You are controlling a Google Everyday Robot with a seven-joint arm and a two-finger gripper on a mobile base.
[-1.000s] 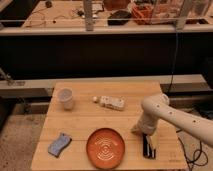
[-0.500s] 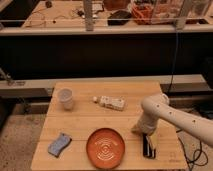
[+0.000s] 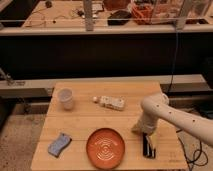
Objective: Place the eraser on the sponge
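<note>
Black with a pale stripe along it: the eraser, lying on the wooden table near the front right corner. Set with its long axis running front to back, just right of the orange plate and apart from the plate's rim. Directly over its far end, the gripper, pointing down from the pale arm that reaches in from the right edge. Gripper and eraser overlapping in the view; touching or hanging just above, cannot tell. Open or closed, likewise cannot tell.

Blue-grey and wavy-sided, the sponge, flat on the front left of the table, nothing on top of it. Well apart from both eraser and gripper, with the orange plate lying between. Eraser not yet on the sponge.

Farther back on the left, a white cup, upright. Near the middle of the back half, a whitish bottle, lying slightly skewed, well apart from the gripper and behind the plate.
</note>
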